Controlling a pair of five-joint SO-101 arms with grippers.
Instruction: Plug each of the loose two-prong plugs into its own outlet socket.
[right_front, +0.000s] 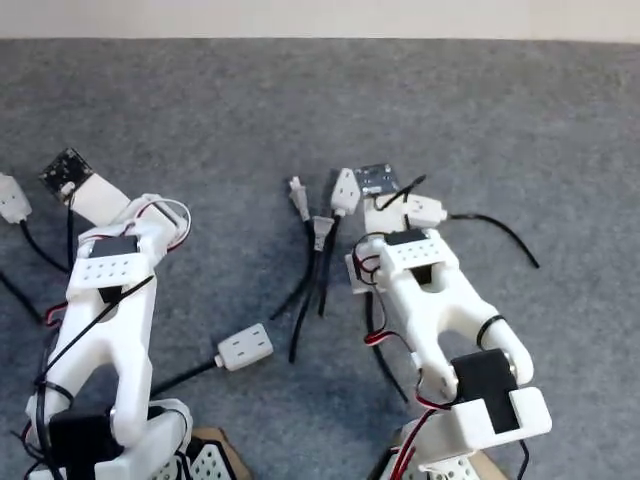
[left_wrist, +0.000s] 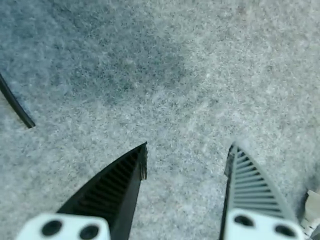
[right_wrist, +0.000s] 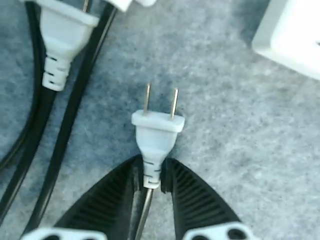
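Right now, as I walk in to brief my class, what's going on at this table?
The right gripper is shut on the cord end of a white two-prong plug, whose prongs point away over the grey carpet. A white outlet socket sits off to one side, and the plug is not yet joined to it. Another loose plug lies beside black cords nearby. The left gripper is open over bare carpet, holding nothing.

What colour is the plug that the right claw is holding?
The plug is white; the right wrist view shows it best.
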